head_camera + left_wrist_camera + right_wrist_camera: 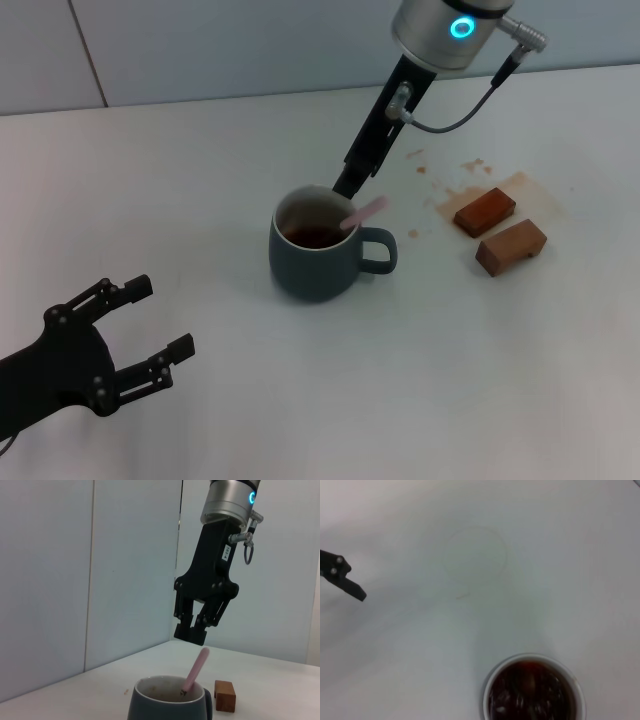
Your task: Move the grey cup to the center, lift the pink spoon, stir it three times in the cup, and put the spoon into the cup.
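The grey cup [310,268] stands upright at the table's middle, handle to the right, with dark liquid inside. It also shows in the left wrist view [150,707] and the right wrist view [492,680]. The pink spoon [366,211] stands in the cup, its pink handle leaning on the rim toward the handle side; it shows too in the left wrist view [197,669]. My right gripper [345,186] hangs just above the cup's far rim, a little above the spoon's handle tip, fingers slightly apart and empty [190,633]. My left gripper [125,335] is open and empty at the near left.
Two brown wooden blocks [485,211] [511,246] lie to the right of the cup, one also in the left wrist view [225,695]. Brown spill stains [445,192] mark the table near them. A white wall runs along the table's far edge.
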Robot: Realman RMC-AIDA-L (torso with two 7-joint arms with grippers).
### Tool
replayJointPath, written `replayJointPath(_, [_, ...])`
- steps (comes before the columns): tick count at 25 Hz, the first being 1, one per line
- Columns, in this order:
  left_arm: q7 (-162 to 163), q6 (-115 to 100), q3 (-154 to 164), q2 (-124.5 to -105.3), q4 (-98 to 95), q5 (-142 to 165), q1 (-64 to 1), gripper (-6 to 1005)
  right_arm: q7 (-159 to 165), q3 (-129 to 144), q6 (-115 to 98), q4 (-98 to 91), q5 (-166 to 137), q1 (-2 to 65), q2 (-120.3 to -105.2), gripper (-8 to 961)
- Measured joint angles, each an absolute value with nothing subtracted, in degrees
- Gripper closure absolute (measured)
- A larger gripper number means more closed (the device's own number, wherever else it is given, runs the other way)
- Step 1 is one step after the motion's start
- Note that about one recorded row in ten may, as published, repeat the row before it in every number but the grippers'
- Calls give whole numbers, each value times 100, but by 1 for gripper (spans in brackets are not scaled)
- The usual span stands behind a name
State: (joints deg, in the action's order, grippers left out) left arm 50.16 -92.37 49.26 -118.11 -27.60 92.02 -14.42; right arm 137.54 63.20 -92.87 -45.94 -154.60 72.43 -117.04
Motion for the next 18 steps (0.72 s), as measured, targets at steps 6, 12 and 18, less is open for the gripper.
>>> replayJointPath(6, [5023, -9235, 4929, -11811, -2760, 9202, -1442, 139, 13725, 6319, -9113, -4701, -15450, 7159, -11766, 593])
replayJointPath(12, [5027, -9234, 4930, -11813, -2760, 9201, -1445, 140, 13348, 6217, -9008, -6285, -14825, 6077, -11905, 422])
replayJointPath(18, [5027, -9224, 4891, -11805, -2760, 9202, -1479, 140, 11206, 5210, -8608, -7388, -11208, 3476, -11831, 316])
